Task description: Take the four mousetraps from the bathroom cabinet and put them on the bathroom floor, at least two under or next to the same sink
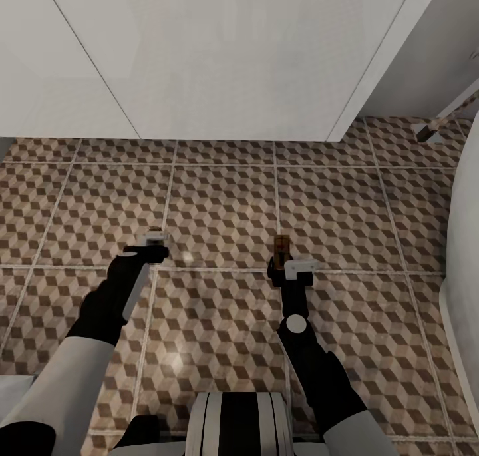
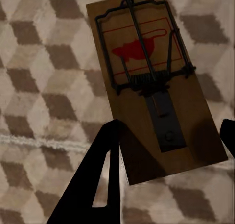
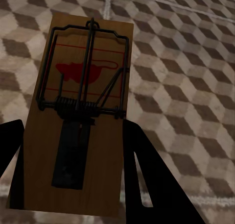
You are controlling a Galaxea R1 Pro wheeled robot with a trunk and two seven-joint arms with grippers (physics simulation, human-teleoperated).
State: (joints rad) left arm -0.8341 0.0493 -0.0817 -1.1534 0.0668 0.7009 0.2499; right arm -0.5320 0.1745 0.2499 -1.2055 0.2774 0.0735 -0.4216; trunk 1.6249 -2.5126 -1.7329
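Note:
I hold two mousetraps over the bathroom floor point(image 1: 226, 203), in front of the white flat panels of the sink point(image 1: 219, 56). My left gripper point(image 1: 154, 244) is shut on one mousetrap point(image 2: 152, 87), a tan board with a dark spring bar and a red mark; the black fingers point(image 2: 100, 185) flank its near end. My right gripper point(image 1: 285, 261) is shut on the other mousetrap point(image 1: 282, 245), whose board point(image 3: 83, 111) sits between the two fingers point(image 3: 147, 175). Both traps hang slightly above the cube-patterned tiles.
A white rounded fixture point(image 1: 466, 243) curves along the right edge. A small pale object point(image 1: 426, 131) lies on the tiles beside the vanity's right corner. My own base point(image 1: 239, 423) is at the lower edge.

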